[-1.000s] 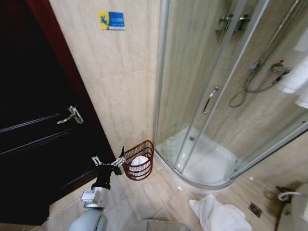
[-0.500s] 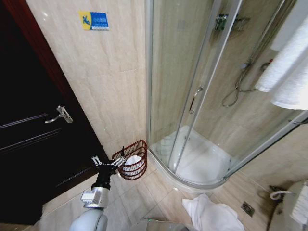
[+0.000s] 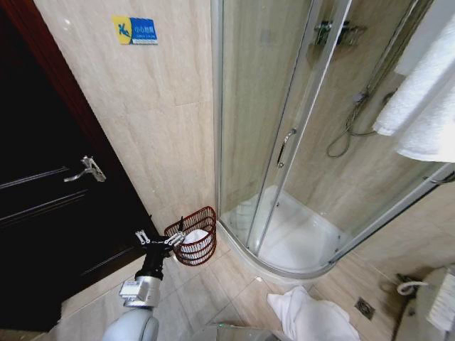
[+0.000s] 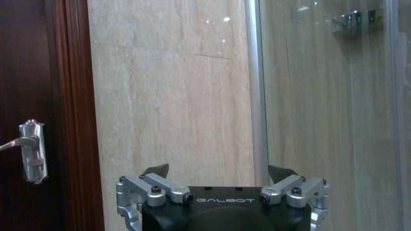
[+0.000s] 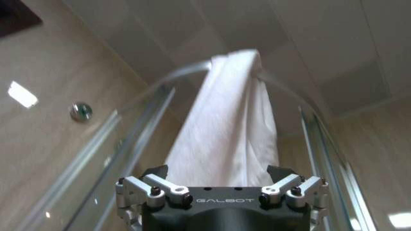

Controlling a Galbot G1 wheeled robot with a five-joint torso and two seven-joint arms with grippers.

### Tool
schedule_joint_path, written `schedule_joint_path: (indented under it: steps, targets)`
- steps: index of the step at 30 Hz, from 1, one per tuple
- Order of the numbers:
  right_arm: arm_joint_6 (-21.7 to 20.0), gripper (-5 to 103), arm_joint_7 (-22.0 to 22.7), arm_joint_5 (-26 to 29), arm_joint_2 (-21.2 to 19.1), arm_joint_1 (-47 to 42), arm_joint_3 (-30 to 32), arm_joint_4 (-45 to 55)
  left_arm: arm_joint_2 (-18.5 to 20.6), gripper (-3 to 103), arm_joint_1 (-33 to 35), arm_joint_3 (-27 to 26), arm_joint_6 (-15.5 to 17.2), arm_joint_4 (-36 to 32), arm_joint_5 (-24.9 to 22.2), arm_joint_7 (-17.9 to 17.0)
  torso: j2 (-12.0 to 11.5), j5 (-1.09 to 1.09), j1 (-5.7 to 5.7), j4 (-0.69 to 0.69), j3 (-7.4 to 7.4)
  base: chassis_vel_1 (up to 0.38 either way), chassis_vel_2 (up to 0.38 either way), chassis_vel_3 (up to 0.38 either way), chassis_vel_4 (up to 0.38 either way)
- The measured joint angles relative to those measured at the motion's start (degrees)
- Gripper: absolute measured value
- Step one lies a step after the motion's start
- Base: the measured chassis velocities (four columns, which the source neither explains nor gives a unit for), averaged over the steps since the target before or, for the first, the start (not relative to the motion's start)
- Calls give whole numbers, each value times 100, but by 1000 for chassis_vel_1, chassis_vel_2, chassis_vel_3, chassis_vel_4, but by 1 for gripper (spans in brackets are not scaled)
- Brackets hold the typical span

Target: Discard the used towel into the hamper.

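From my head camera, the hamper point(image 3: 193, 236) sits on the tiled floor point(image 3: 213, 298) against the wall by the shower's corner, white cloth inside. My left gripper point(image 3: 158, 240) hovers beside its rim, fingers spread. My right gripper point(image 5: 218, 169), jaws apart, faces a hanging white towel point(image 5: 229, 130).

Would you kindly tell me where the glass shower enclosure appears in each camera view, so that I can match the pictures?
Head view: the shower enclosure takes the centre and right, with its curved tray on the floor.
Left wrist view: its upright metal post stands between the beige wall and the glass panel.
Right wrist view: its curved top rail arches overhead, with a white towel draped over it.
Shared landmark: the beige tiled wall beside the enclosure.
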Motion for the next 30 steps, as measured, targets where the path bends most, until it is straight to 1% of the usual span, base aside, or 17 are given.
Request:
schedule_joint_path:
  steps: [4,5,8,9,10,12,13,15,17,18,19,21,22,23,26,27,30]
  targets:
    - [-94,100,84,38,-611,382,138,-76,1,100,0,0,0,0,0,0,0,-3,0,1,0,0,0,0,0]
    - [-94,100,84,38,-611,382,138,-76,1,100,0,0,0,0,0,0,0,-3,0,1,0,0,0,0,0]
    - [-112,100,131,36,-1012,693,116,-399,0,100,0,0,0,0,0,0,0,-1,0,1,0,0,0,0,0]
    - [-112,100,131,36,-1012,693,116,-399,0,100,0,0,0,0,0,0,0,-1,0,1,0,0,0,0,0]
    - [-118,100,194,13,-1172,904,-27,-567,0,100,0,0,0,0,0,0,0,0,0,1,0,0,0,0,0]
    - [-164,100,360,-126,-1333,1316,-428,-740,0,100,0,1,0,0,-1,1,0,0,0,1,0,0,0,0,0]
    - [-167,100,460,-245,-1348,1560,-733,-801,0,100,0,1,0,0,0,1,0,0,0,0,0,0,0,0,0]
    - [-167,100,489,-285,-1346,1633,-828,-818,0,100,0,1,0,0,0,1,0,0,0,1,0,0,0,0,0]
    - [-166,100,584,-470,-1306,2102,-1375,-906,-1,100,0,0,0,0,0,0,0,0,0,1,0,0,0,0,0]
    - [-166,100,584,-470,-1306,2102,-1375,-906,-1,100,0,0,0,0,0,0,0,0,0,1,0,0,0,0,0]
    - [-161,100,586,-503,-1304,2261,-1532,-961,0,100,0,0,0,0,0,0,0,0,0,1,0,0,0,0,0]
    - [-40,100,545,-618,-1350,2723,-1995,-1257,1,100,0,0,0,0,0,1,0,-2,0,0,0,0,0,0,0]
    - [21,100,510,-674,-1368,2866,-2142,-1410,0,100,-1,0,0,0,0,0,0,-4,0,1,0,0,0,0,0]
    - [21,100,510,-674,-1368,2866,-2142,-1410,0,100,-1,0,0,0,0,0,0,-4,0,1,0,0,0,0,0]
    - [271,100,362,-949,-1415,3491,-2800,-2075,0,100,0,0,0,0,0,0,0,1,0,1,0,0,0,0,0]
    - [271,100,362,-949,-1415,3491,-2800,-2075,0,100,0,0,0,0,0,0,0,1,0,1,0,0,0,0,0]
    - [278,100,364,-1085,-1431,4028,-3260,-2367,0,100,0,0,0,0,-1,0,-1,1,1,1,1,0,0,0,0]
